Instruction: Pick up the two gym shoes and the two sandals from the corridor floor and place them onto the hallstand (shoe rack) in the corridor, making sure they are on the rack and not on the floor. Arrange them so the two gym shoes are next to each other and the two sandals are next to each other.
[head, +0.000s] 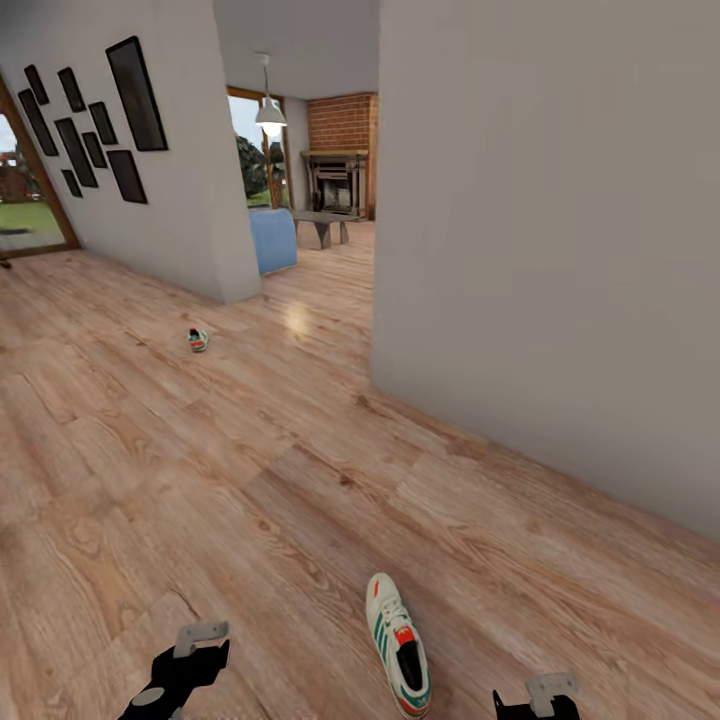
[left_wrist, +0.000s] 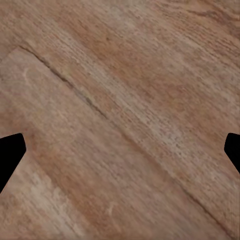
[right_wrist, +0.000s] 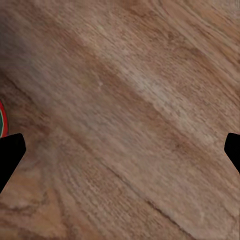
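One white gym shoe (head: 398, 645) with green stripes and a red tongue label lies on the wood-plank corridor floor (head: 250, 480), close in front of me between my two arms. The other gym shoe (head: 198, 341) lies far off on the floor near the wall corner, heel toward me. My left gripper (head: 197, 641) hangs left of the near shoe and is open over bare planks (left_wrist: 120, 152). My right gripper (head: 545, 697) is to the shoe's right, also open (right_wrist: 120, 155), with the shoe's red-and-green edge (right_wrist: 1, 120) at the rim of its view. The sandals and the hallstand are out of view.
A grey wall (head: 540, 250) runs along the right and ends in a corner ahead. A second wall (head: 170, 150) with black picture frames stands at the left. Between them an opening leads to a room with a blue sofa (head: 272, 238) and a brick fireplace (head: 338, 180).
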